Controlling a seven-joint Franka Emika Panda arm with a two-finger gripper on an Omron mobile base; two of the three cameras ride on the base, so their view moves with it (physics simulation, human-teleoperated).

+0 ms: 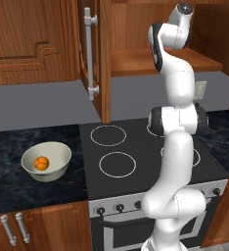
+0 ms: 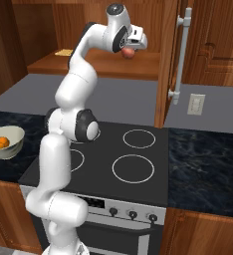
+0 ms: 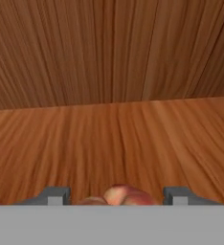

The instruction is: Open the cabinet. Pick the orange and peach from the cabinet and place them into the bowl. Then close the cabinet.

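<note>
The tool (image 3: 114, 197) stands part-open inside the cabinet (image 2: 166, 60), fingertips (image 3: 54, 196) flanking the peach (image 3: 126, 195); contact unclear. At nine o'clock, the bowl (image 1: 57, 171) holds the orange (image 1: 41, 163).

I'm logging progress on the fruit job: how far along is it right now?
Done: the cabinet stands open, and the orange lies in the bowl. In hand: the gripper is inside the cabinet with the peach between its fingers, with gaps showing either side. Left: carrying the peach to the bowl, then shutting the cabinet.
</note>
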